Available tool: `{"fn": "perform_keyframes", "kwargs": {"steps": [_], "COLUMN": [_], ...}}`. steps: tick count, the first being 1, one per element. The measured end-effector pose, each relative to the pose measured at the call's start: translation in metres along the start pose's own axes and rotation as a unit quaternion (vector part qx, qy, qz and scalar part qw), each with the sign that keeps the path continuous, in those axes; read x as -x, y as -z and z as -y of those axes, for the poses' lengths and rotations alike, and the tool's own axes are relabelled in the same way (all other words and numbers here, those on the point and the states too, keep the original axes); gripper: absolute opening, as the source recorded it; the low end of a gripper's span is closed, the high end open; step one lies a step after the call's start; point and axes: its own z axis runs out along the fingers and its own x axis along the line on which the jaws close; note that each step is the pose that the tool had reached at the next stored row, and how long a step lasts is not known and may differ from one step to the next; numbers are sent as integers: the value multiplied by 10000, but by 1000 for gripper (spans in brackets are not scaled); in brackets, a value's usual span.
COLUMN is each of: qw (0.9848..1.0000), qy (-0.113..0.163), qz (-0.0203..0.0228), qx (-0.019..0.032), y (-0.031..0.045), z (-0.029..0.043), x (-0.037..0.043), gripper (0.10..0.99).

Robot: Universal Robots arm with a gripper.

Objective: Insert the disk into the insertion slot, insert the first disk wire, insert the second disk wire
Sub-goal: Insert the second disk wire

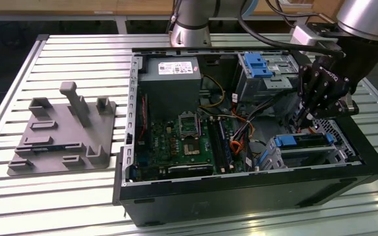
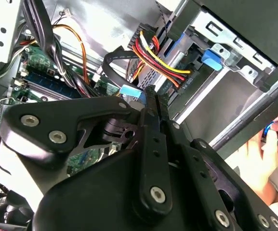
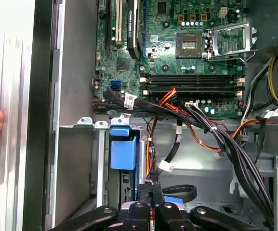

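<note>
Farthest to the exterior view's left, a grey fixture (image 1: pixel 64 132) sits on the table (image 1: pixel 57 196) beside the open case (image 1: pixel 241 189). Moving right, past the motherboard (image 1: pixel 189 142), a bundle of cables (image 1: pixel 241 132) crosses toward the slot (image 1: pixel 336 132). The disk (image 1: pixel 305 141) lies seated there, its long axis running across the exterior view and its blue-framed end facing the motherboard. Just above that end hangs the gripper (image 1: pixel 303 123), fingers pressed together. In the second wrist view a light-blue plug (image 2: pixel 131 91) on a flat black wire (image 2: pixel 113 57) sits at the fingertips, though whether it is pinched cannot be told. Room looks tight: the bay (image 1: pixel 261 69) stands beyond, the cables crowd one side, and the case wall bounds the other. A hand (image 2: pixel 266 149) rests outside the case.
</note>
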Motion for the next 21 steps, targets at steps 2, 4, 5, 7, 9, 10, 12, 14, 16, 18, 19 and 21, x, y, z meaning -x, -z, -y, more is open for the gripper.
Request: {"fn": "perform_keyframes", "kwargs": {"steps": [2,4,5,7,9,10,12,14,16,18,19,21], "qw": [10000,10000,10000,9999,9996,9994,9992,9992,9992,9992,9992,9992], "qy": [0,0,2,8,17,21,23,23,23,23,22,15], "qz": [2,6,29,135,298,354,395,396,396,397,398,397], "qx": [0,0,0,-2,-6,-6,-7,-7,-7,-7,-7,-6], "y": [-1,-1,-3,-4,-6,-5,-4,-4,-3,-4,-5,-2], "z": [0,0,0,0,0,0,0,0,0,3,9,20], "x": [0,-3,-16,-34,-48,-57,-75,-74,-75,-81,-87,-102], "gripper": [141,141,141,141,141,141,141,141,141,141,141,141]}}
